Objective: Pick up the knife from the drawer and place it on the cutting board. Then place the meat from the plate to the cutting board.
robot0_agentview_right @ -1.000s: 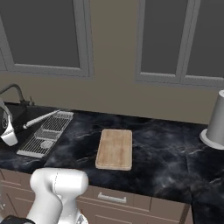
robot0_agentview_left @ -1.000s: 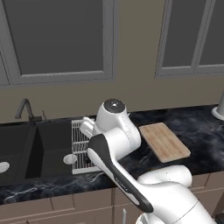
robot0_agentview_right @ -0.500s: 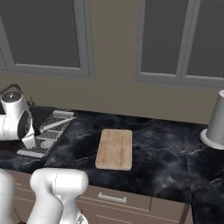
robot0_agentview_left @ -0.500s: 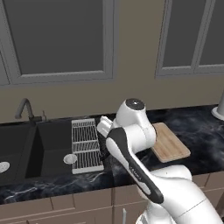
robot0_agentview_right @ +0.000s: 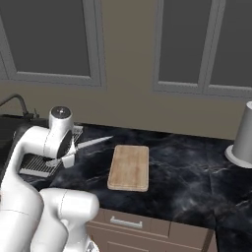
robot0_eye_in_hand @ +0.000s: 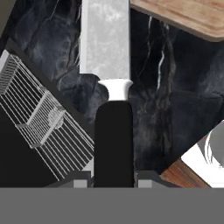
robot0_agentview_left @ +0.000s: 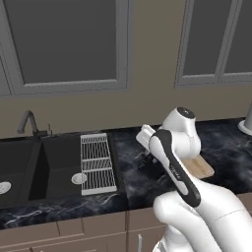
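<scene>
Since a moment ago the white arm has swung right, from over the white ribbed drying rack (robot0_agentview_right: 42,162) toward the flat light-tan wooden cutting board (robot0_agentview_right: 129,167). Its two-finger gripper (robot0_eye_in_hand: 113,178) is pinched tight on the black handle of the small silver-bladed knife (robot0_eye_in_hand: 111,92) — held above the dark marbled counter (robot0_agentview_right: 192,182), blade pointing at the board.

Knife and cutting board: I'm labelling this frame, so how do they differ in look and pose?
The knife is slim, grey-bladed and black-handled, held above the counter by the gripper; the cutting board is broad, tan wood, lying flat on the counter. The knife sits left of the cutting board, blade pointing towards it.
</scene>
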